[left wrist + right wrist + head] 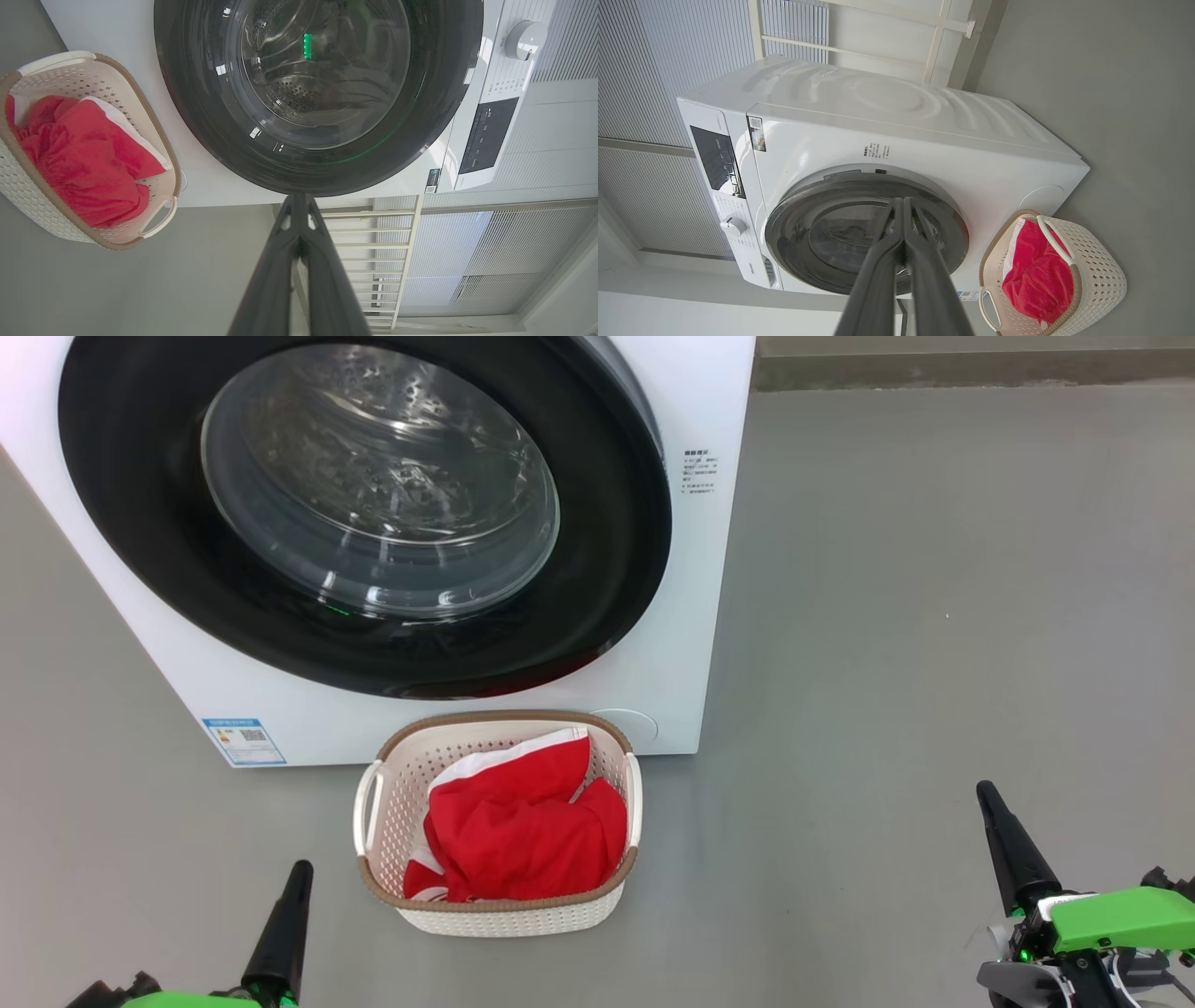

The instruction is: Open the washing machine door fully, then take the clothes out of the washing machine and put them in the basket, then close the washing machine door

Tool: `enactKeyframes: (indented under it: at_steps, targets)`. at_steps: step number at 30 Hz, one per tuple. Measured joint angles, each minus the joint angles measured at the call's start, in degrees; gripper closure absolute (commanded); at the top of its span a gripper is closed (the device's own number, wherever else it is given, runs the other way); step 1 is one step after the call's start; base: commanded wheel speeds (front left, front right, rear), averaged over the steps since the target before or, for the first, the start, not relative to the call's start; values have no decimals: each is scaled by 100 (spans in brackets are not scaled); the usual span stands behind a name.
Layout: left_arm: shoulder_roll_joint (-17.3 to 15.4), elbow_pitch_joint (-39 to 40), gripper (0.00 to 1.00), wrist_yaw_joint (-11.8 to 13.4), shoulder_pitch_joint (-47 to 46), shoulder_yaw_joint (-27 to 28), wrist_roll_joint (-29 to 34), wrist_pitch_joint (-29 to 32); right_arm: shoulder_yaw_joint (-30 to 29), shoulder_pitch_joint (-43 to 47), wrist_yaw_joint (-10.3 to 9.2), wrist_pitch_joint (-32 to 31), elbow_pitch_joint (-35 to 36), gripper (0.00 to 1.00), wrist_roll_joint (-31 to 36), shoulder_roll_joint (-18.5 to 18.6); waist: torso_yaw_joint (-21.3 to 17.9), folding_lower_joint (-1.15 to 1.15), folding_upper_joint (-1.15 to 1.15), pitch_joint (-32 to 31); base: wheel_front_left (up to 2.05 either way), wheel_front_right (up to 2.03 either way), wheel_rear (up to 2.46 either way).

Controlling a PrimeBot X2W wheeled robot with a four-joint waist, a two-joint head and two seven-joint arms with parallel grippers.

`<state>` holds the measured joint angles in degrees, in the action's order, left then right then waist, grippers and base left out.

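Simply grey floor (934, 616) beneath the basket (504, 919).

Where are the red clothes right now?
In the head view, the red clothes lie in the basket on the floor, low and centre, just in front of the washing machine and below its shut door.

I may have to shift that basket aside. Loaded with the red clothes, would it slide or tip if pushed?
The basket probably slides easily: perforated plastic on a smooth floor. Likely light, since the clothes are soft fabric. Tipping seems unlikely: it sits low and wide.
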<state>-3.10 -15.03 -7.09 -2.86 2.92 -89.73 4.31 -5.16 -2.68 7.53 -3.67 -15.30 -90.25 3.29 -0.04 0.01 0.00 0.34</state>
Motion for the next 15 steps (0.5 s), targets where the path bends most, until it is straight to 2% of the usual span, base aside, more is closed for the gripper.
enactKeyframes:
  at_steps: [6,15]
  targets:
    - [8,-12,100,0,-108,33,-302,75,-20,-24,0,-96,-4,100,-296,2,4,0,0,-16,0,0,0]
    - [11,-15,100,0,-108,47,-321,100,-45,-104,0,-100,-8,100,-309,1,4,0,0,-16,0,0,0]
